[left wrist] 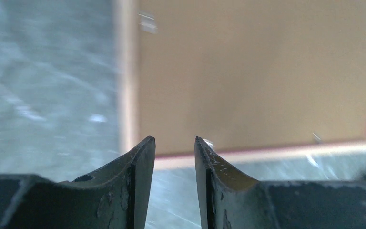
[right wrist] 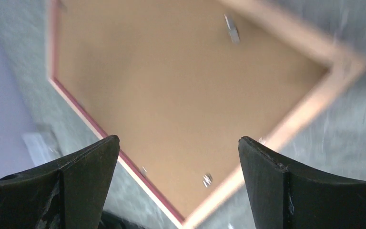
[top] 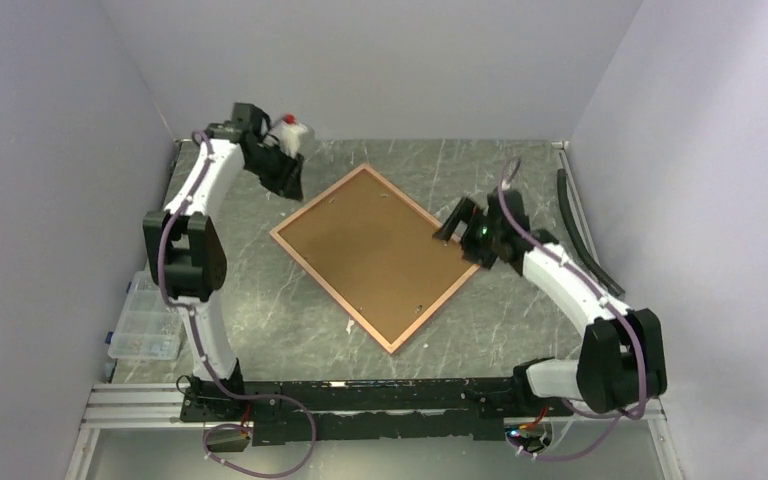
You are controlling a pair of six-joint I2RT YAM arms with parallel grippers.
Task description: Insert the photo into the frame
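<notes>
One frame (top: 335,291), back up – left gripper (top: 289,189), right gripper (top: 448,232) both empty

top: overhead, far | wrists: close, downward | all 3 share frame (top: 336,291)

Frame (top: 333,293) face-down, flat on table (top: 260,330), turned diamond-wise; brown board (top: 375,255) inside.

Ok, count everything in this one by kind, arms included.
Picture frame: 1
Backing board: 1
Robot arms: 2, left, right
Clear storage box: 1
Black strip: 1
Total: 6
</notes>
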